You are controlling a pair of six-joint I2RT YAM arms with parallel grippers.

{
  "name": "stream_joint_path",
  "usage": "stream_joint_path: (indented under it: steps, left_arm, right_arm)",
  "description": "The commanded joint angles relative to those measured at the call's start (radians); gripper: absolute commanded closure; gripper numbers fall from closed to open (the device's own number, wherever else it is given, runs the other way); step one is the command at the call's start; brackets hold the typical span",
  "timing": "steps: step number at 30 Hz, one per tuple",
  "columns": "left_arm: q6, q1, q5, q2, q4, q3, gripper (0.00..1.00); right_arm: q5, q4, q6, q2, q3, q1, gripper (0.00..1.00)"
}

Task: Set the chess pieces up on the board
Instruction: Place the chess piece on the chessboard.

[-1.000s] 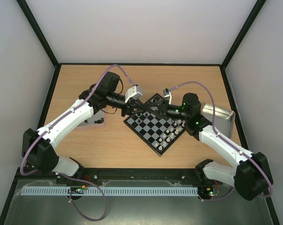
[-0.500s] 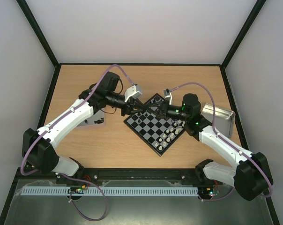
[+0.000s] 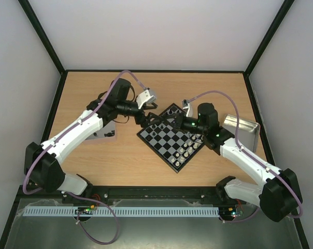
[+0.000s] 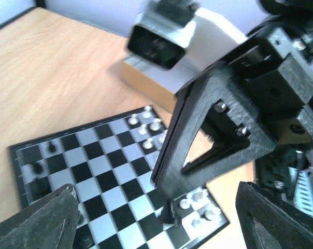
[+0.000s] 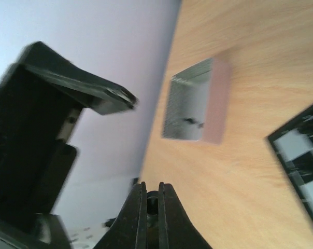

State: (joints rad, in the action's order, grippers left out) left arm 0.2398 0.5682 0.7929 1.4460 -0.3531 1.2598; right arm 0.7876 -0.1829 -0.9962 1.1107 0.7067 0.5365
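Observation:
The board [image 3: 164,143] lies turned like a diamond at the table's middle. Black chess pieces [image 3: 155,127] stand along its upper left side and white ones [image 3: 189,148] along its lower right. Above the middle of its upper left side both grippers meet. My right gripper [image 3: 166,120] is shut on one black chess piece [image 4: 169,212], which hangs high over the board's upper left side. My left gripper [image 4: 156,193] stands open, its fingers [image 4: 47,218] wide on either side of the right one. In the right wrist view the right gripper [image 5: 151,191] pinches a small dark thing.
A shiny metal tray [image 3: 242,129] sits right of the board. Another tray [image 3: 103,133] lies to the left, partly under the left arm, and shows as a tray [image 5: 190,106] in the right wrist view. Black frame posts and pale walls enclose the table.
My left gripper has opened and drawn back a little up and left. My right gripper has closed its last bit and shifted slightly left with the black piece.

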Motion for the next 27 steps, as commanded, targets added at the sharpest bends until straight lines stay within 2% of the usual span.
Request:
stream_joint_path:
  steps: [1,6,9,11,21,27]
  left_arm:
    - [-0.151,-0.044,-0.183,-0.076,0.133,-0.066,0.13]
    - [-0.33,-0.083,-0.601,-0.16,0.136,-0.089,0.05]
    - [-0.448,-0.086,-0.849,-0.191,0.077,-0.078,0.05]
    - [-0.514,-0.088,-0.944,-0.223,0.03,-0.088,0.05]
    - [-0.637,-0.096,-0.96,-0.479,0.04,-0.308,0.02]
    - [-0.665,-0.1,-0.952,-0.536,0.035,-0.378,0.01]
  right_arm:
    - [-0.312,0.245,0.267,0.011,0.079,0.004,0.98]
    - [-0.636,0.253,0.445,0.095,0.086,0.005,0.98]
    - [-0.73,0.217,0.505,0.169,0.092,0.014,0.98]
    - [-0.768,0.199,0.534,0.221,0.106,0.027,0.98]
    - [-0.784,0.184,0.604,0.471,0.203,0.093,0.98]
    - [-0.815,0.186,0.621,0.567,0.252,0.119,0.98]
